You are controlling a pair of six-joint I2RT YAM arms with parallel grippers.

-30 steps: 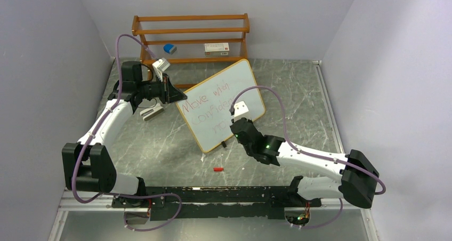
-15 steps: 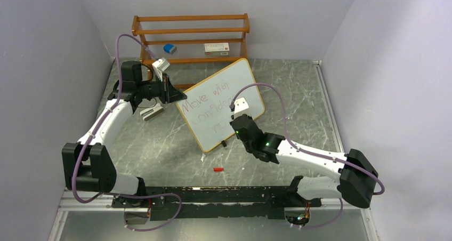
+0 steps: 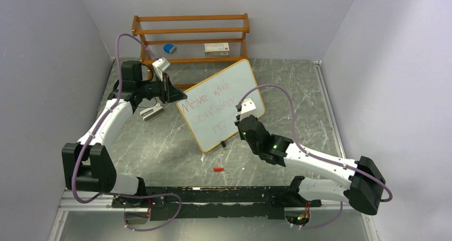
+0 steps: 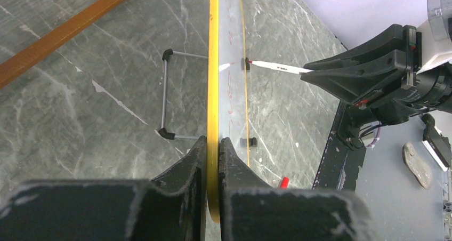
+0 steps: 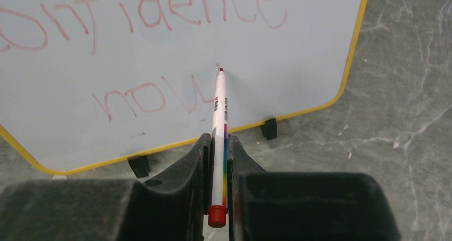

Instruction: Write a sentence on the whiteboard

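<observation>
The whiteboard (image 3: 221,99) stands tilted mid-table on black feet, with red writing "Move with confidence now" on it. My left gripper (image 3: 178,96) is shut on its yellow frame (image 4: 214,91) at the board's left corner. My right gripper (image 3: 241,125) is shut on a white marker (image 5: 218,123) with a rainbow stripe and red end. The red tip (image 5: 220,70) touches the board just right of the last stroke of "now". The marker also shows in the left wrist view (image 4: 277,67).
A brown slatted shelf rack (image 3: 192,38) stands at the back with a blue item (image 3: 169,48) and a white box (image 3: 216,48). A red cap (image 3: 217,169) lies on the table before the board. A grey eraser-like block (image 3: 151,112) lies left of the board.
My right gripper has moved slightly up and rightward on the bottom line of the board with the marker, adding strokes to "now". The left gripper and the board have stayed put.
</observation>
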